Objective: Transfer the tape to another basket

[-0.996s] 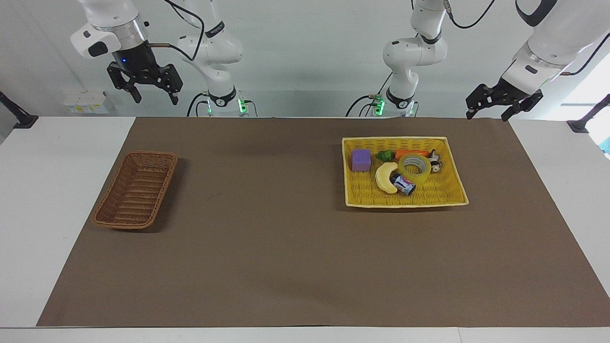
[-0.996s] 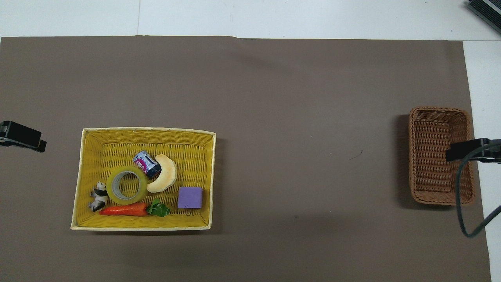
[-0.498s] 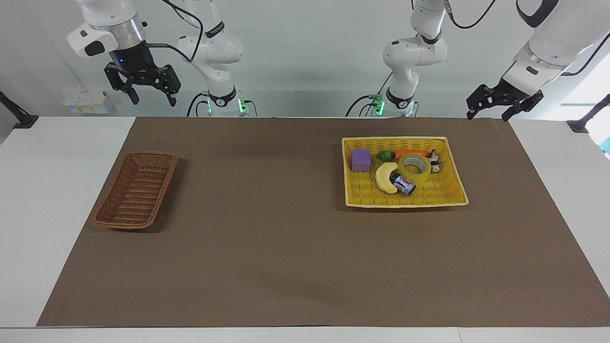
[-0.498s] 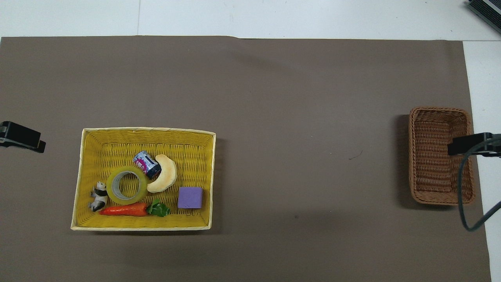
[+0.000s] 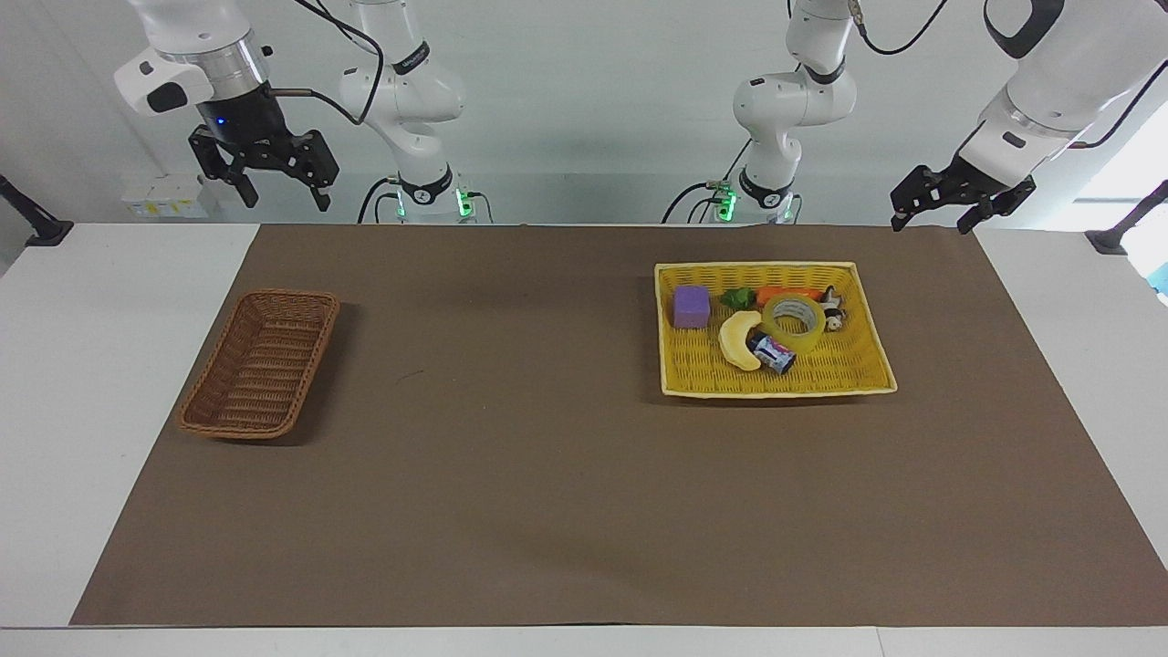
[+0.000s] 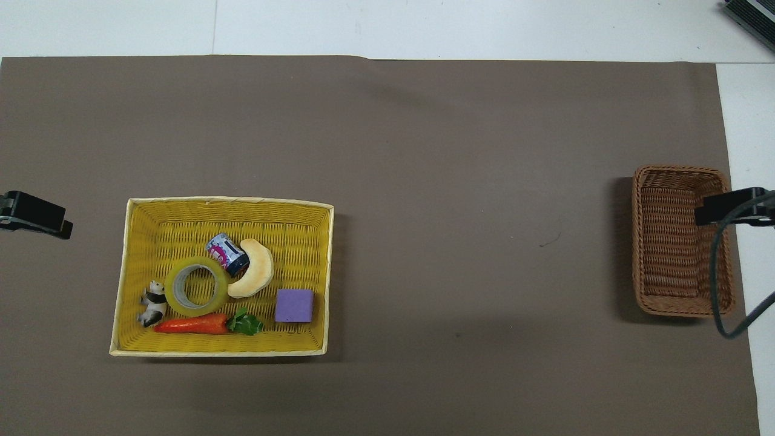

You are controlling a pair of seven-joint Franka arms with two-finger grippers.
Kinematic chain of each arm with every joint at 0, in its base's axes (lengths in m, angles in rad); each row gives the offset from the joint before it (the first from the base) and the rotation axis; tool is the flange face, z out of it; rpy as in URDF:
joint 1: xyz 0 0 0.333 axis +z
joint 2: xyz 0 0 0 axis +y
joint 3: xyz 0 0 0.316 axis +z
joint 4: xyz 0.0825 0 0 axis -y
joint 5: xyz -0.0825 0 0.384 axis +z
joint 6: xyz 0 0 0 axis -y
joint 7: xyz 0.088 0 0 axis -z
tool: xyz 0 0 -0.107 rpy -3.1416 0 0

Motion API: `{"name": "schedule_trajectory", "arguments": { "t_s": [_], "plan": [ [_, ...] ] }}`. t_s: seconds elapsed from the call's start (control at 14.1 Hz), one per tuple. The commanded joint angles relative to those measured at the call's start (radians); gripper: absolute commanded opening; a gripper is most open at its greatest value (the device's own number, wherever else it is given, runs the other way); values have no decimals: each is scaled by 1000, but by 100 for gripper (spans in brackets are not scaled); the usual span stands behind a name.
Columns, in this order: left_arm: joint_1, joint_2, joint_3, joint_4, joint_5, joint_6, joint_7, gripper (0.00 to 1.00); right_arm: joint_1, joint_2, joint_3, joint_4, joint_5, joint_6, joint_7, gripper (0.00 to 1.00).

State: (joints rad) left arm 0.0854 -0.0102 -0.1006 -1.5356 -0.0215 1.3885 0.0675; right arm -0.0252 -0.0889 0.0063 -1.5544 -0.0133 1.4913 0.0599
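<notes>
Two baskets: one brown basket [image 5: 260, 363] at my right arm's end of the mat, holding nothing, and one yellow tray [image 5: 876, 370] toward my left arm's end.
Mat: one brown sheet [image 5: 511, 474] covered most of the white table [image 5: 82, 365]; both baskets sat on it, well apart.
Tape: one roll [image 5: 794, 322], lying flat in the tray, not yet in the basket.
Tape's neighbours: it touched the one banana [image 5: 737, 339] and the one small can [image 5: 772, 353], both farther from me than the roll; one panda figure [image 5: 832, 310] lay just beside it toward my left arm's end.
Carrot: one [image 5: 783, 293], lying along the tray wall nearest me, just beside the roll, its green top pointing at the block.
Block: one purple cube [image 5: 692, 306], standing apart from the roll at the tray's end nearer the basket.
Tray count: six things in all.
My left claw [image 5: 940, 212]: raised over the mat's left side beside the tray, pointing almost straight down, fingers spread, gripping nothing.
My right claw [image 5: 271, 185]: raised high by the brown basket, pointing straight down, fingers apart, gripping nothing.
From overhead: only my tips showed, the left one [image 6: 36, 213] beside the tray, the right one [image 6: 726, 209] over the basket's rim.
</notes>
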Motion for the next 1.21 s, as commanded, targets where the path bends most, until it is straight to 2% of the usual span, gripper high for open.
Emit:
{"name": "schedule_trajectory", "arguments": {
  "t_s": [0.0, 0.28, 0.43, 0.57, 0.85, 1.14],
  "plan": [
    [5, -56, 2, -101, 18, 61, -8, 100, -15, 5, 8, 14, 7, -17, 14, 100],
    [5, -68, 5, -152, 14, 95, -34, 100, -15, 5, 8, 14, 7, -22, 12, 100],
    [4, -70, 2, -185, 9, 134, -177, 100, -15, 3, 8, 10, 7, -22, 12, 100],
    [-12, -76, 2, -222, 6, 162, -239, 100, -15, 0, 8, 8, 7, -22, 12, 100],
    [-3, -126, 4, -351, 6, 269, -288, 100, -16, 0, 8, 5, 7, -22, 12, 100],
    [-7, -134, 4, -449, 6, 354, -432, 100, -15, 0, 8, 5, 7, -22, 12, 100]
  ]
}}
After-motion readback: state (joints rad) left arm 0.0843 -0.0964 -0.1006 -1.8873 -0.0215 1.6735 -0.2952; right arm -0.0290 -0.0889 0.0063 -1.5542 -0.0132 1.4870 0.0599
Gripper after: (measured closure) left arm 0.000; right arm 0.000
